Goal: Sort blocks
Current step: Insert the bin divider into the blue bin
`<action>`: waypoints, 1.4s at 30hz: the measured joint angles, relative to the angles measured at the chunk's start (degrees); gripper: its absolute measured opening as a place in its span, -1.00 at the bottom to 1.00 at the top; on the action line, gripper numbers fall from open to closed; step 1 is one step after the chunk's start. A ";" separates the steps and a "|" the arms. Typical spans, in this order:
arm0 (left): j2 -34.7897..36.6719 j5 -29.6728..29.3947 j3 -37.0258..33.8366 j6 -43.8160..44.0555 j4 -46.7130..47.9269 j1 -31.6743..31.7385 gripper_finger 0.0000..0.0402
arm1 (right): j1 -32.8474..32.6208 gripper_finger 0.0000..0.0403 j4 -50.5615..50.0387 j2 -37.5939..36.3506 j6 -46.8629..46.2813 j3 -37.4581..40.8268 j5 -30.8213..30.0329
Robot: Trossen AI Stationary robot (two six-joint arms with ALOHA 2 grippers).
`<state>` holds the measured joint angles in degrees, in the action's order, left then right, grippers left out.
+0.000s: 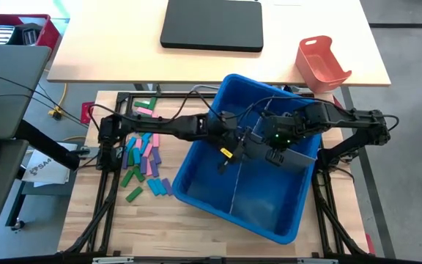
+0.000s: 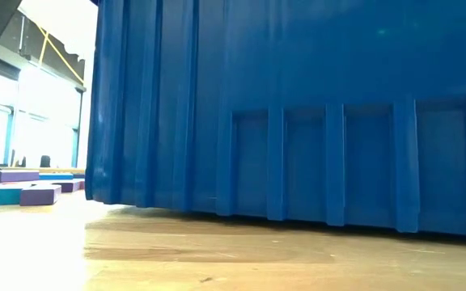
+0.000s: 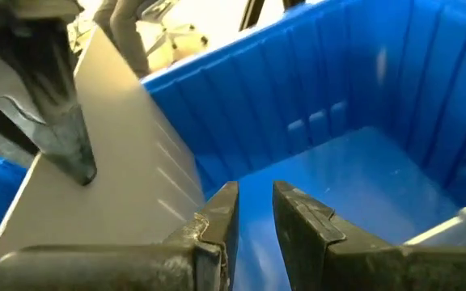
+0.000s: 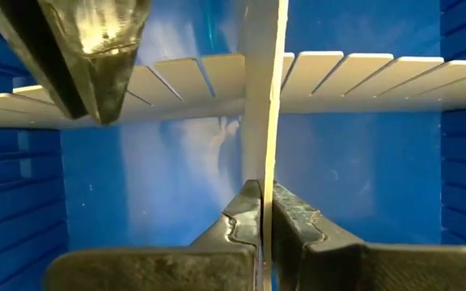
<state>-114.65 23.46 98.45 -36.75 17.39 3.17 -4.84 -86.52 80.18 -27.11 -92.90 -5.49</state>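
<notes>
A pale wooden desk [image 1: 218, 59] stands beyond the work table, carrying a closed black laptop [image 1: 212, 24]. The floor [image 1: 409, 81] beside it is grey. In the low view, bright daylight pours through tall windows [image 2: 31, 121] behind a yellow railing [image 2: 55, 56].

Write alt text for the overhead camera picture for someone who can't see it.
Two dark robot arms reach into a big blue bin on a wooden table, the right gripper pinching a grey divider sheet inside. Small coloured blocks lie scattered on the table left of the bin.
</notes>
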 joint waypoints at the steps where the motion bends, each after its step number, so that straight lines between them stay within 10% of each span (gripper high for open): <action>1: 0.00 -0.52 -0.01 0.03 0.46 -0.13 -0.66 | -0.22 -0.97 -0.22 0.00 -0.01 0.00 0.01; 17: 4.50 -2.25 -0.83 3.48 8.06 -0.01 -0.66 | -0.94 -0.95 -1.29 0.01 0.77 -0.02 -0.81; 30: 7.71 -5.92 -0.69 7.06 13.85 4.15 -0.66 | -0.98 -0.51 4.93 -0.48 4.26 -1.94 -0.81; 42: 11.81 -7.24 -1.20 10.17 0.03 3.83 -0.66 | -0.41 -0.62 8.67 -1.27 2.50 -2.10 -6.74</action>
<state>-102.84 16.23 97.25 -26.58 17.42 7.00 -5.25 -77.85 78.91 -24.62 -95.00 -12.23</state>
